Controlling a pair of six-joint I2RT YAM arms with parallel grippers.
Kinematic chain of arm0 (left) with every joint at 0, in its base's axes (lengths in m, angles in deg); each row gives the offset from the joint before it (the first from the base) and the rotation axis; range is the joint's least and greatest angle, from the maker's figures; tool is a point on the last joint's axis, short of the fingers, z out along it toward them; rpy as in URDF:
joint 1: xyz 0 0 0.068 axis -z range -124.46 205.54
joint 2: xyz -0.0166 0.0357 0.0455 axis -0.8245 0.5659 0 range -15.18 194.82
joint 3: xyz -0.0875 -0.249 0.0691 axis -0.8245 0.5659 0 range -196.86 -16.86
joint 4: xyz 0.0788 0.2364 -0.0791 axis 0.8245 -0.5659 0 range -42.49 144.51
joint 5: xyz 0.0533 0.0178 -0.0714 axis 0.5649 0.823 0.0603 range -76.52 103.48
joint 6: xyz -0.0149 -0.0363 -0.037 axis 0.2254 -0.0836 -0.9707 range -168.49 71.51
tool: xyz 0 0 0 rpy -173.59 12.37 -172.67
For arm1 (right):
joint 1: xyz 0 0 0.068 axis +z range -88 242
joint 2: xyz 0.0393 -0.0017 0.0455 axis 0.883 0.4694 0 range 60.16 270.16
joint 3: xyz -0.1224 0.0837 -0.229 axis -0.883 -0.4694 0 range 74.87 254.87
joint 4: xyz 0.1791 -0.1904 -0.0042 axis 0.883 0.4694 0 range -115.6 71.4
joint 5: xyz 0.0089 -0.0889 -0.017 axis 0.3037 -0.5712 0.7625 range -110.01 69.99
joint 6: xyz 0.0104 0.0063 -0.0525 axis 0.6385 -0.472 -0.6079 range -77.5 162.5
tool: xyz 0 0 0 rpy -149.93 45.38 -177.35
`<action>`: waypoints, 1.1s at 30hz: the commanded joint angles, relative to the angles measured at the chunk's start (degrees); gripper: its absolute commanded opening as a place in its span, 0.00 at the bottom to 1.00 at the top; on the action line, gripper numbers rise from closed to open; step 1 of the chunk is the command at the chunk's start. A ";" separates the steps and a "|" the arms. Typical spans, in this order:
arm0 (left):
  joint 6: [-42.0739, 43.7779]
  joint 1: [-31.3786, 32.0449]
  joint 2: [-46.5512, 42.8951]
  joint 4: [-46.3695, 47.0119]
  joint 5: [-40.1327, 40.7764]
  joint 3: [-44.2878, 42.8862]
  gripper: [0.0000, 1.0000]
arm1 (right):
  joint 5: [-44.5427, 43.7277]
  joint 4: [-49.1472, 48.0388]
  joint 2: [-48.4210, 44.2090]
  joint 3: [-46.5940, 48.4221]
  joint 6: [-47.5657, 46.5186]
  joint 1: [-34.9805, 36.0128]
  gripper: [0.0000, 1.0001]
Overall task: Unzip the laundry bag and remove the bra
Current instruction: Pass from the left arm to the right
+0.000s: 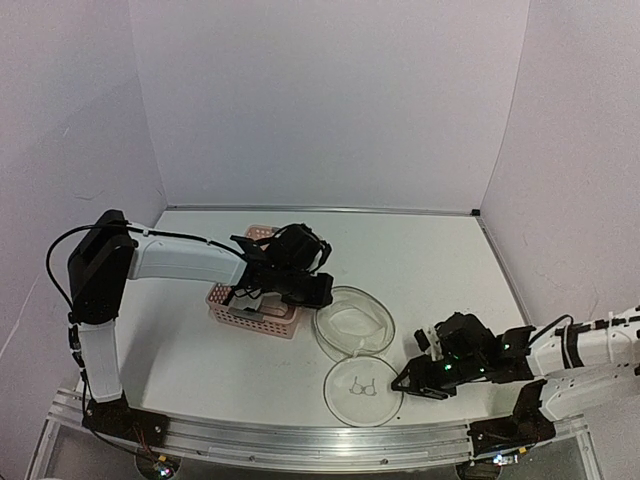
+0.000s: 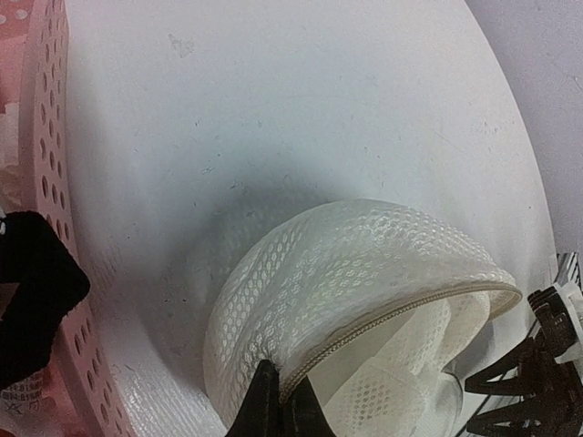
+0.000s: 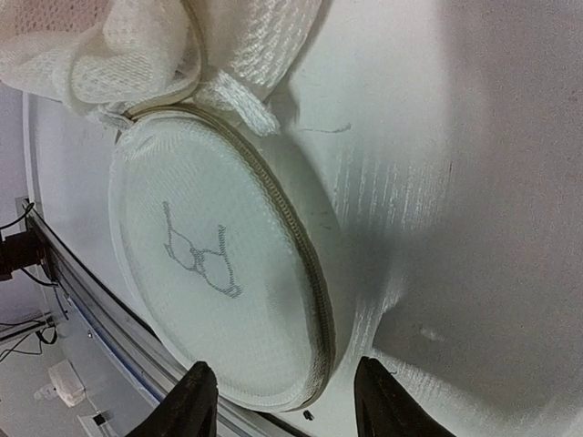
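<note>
Where the unzipped bag (image 1: 360,392) lies on the tabletop (image 1: 430,250), its face with the drawing is flat, and the right gripper (image 3: 281,364) has its jaws spread either side of that face's rim. The left gripper (image 2: 282,401), by the basket (image 1: 250,315), has its jaws seemingly pinching the other half's zip edge. White fabric inside that half may be the bra (image 1: 350,322).
</note>
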State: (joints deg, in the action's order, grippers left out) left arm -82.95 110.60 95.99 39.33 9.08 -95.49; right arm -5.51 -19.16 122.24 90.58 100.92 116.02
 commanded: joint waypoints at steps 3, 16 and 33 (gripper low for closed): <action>0.55 -0.14 -1.61 0.15 0.04 1.29 0.00 | 1.50 -10.02 3.38 -1.94 2.75 -0.43 0.51; 0.36 -0.09 -1.75 0.39 0.00 2.22 0.00 | 3.08 -17.44 8.51 -3.40 4.41 -0.68 0.27; 5.41 -0.14 -5.30 0.42 -1.49 0.63 0.29 | 1.76 -17.60 -1.95 -2.56 9.51 -3.66 0.00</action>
State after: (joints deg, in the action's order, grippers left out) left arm -80.54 110.60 95.60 38.93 8.42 -92.69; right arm -2.69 -34.87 122.70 87.41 108.19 113.09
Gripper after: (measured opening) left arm 0.209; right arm 0.030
